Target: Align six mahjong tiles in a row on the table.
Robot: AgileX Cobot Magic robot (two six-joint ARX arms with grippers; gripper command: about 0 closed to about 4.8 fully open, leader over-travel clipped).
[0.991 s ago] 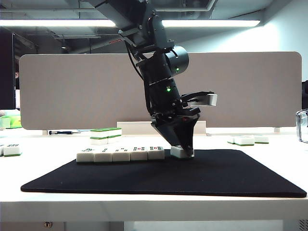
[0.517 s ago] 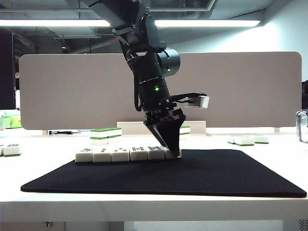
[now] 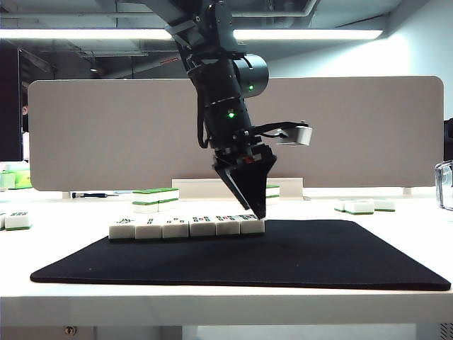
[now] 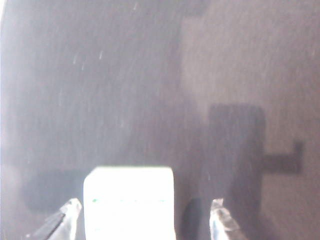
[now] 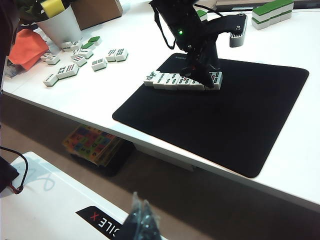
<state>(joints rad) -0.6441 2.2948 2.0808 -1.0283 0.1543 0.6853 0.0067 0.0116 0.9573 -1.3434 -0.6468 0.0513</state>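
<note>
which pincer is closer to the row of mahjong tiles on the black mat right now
Left. The left pincer hangs just above the end tile of the row of tiles; the right pincer sits far back, off the table's near edge.

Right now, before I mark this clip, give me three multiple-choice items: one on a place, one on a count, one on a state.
1. Where does the row of mahjong tiles lie?
A. on the black mat
B. on the bare white table
C. on top of the partition panel

2. How many tiles make up that row?
A. four
B. six
C. eight

3. How does the left pincer stand?
A. shut on the end tile
B. open over the end tile
C. out of sight

Answers: 1 A, the exterior view shows the row resting on the mat. 2 B, six tiles sit side by side. 3 B, the left wrist view shows both fingertips apart from the tile, with gaps either side.
</note>
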